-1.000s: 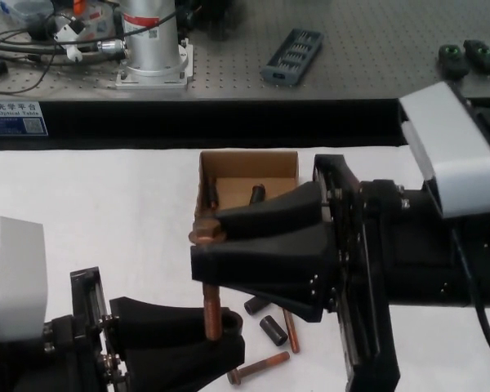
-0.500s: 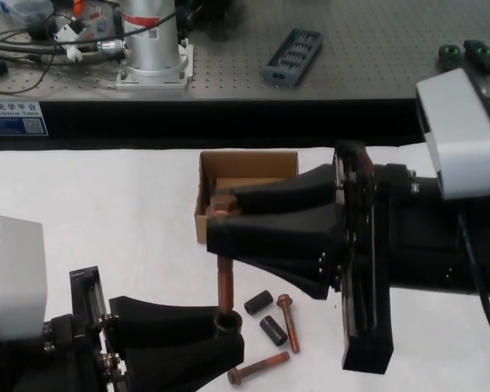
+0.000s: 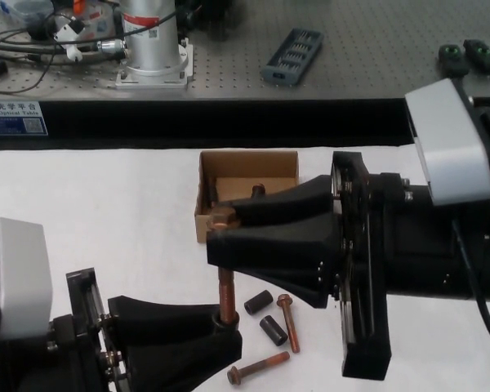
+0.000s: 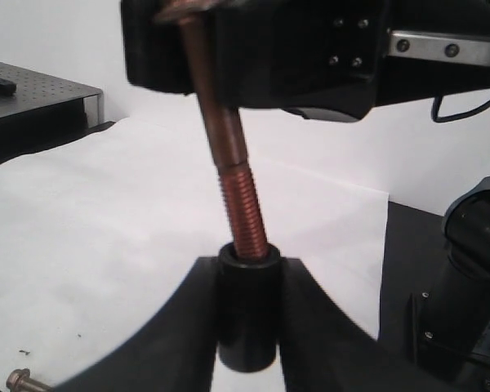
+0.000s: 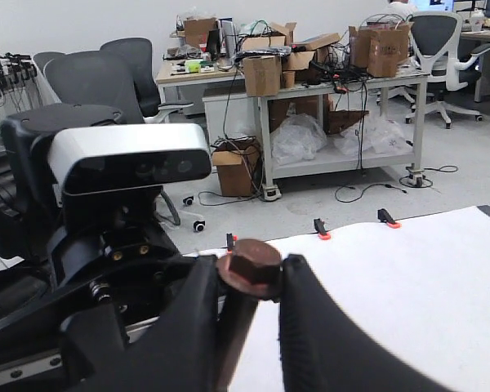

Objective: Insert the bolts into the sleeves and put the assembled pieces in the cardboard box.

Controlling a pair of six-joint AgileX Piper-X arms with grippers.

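Note:
My right gripper is shut on a copper bolt just under its hex head and holds it upright. The bolt's threaded tip sits in the mouth of a black sleeve. My left gripper is shut on that sleeve and holds it upright near the front of the bench, at the left. The open cardboard box stands behind them on the white sheet, with a dark piece inside.
Two loose black sleeves and two loose copper bolts lie on the sheet just right of the left gripper. Behind the sheet runs a perforated table with a silver post and a black rack.
The right gripper carried the bolt to the right, then lowered it a little, so its tip now stands in the sleeve's mouth. The left gripper has kept still.

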